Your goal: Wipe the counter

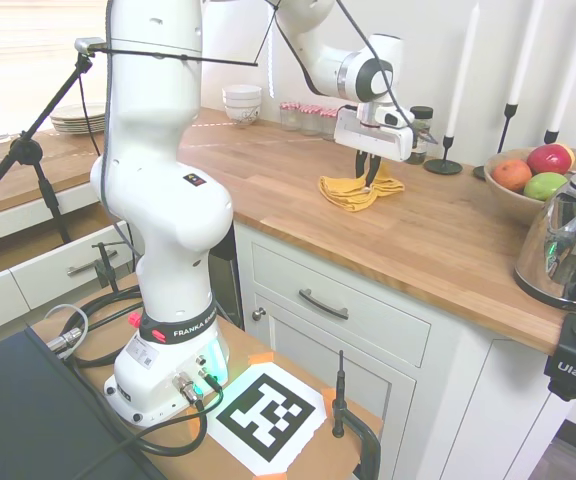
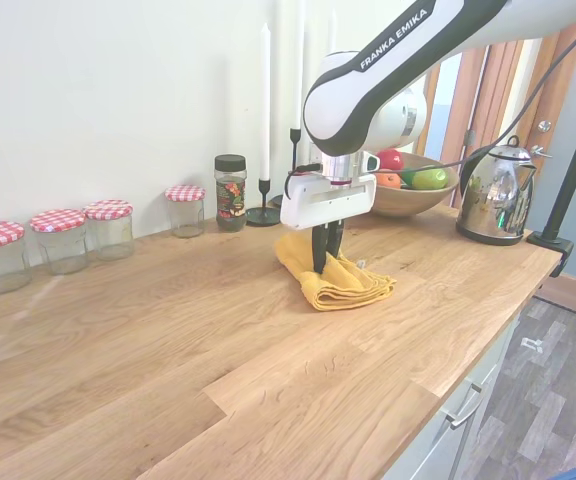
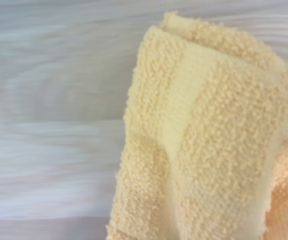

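**Cloth pinched on the worktop**

We see the counter, long honey-brown plank wood with a thick edge. Toward its wall edge lies a yellow terry cloth, crumpled and looped. The gripper comes straight down, fingers clamped on the cloth's raised fold; we judge this grip lets us drag it for wiping.
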{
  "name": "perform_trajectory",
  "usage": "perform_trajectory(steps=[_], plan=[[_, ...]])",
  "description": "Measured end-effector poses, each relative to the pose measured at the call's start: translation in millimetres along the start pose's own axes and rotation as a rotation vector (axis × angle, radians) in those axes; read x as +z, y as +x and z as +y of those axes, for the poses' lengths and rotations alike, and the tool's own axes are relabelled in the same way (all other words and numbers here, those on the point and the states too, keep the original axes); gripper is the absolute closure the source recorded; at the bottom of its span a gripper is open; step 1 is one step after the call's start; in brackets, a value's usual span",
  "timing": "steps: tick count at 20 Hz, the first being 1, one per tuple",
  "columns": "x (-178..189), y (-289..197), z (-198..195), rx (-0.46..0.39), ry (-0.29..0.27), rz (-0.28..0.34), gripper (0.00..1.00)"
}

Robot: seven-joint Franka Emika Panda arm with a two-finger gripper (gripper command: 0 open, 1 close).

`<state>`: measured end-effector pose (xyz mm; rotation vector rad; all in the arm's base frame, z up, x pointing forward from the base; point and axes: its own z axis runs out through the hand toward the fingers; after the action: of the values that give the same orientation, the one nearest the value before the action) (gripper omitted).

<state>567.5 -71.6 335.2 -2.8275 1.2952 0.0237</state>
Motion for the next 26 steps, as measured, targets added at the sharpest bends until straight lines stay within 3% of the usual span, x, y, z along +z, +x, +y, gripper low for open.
perform_trajectory(steps=[19,26], plan=[[-4.2,92.2,115.5,0.078,0.045,-0.023,1.00],[-3.6,96.4,121.6,0.076,0.050,-0.025,1.00]])
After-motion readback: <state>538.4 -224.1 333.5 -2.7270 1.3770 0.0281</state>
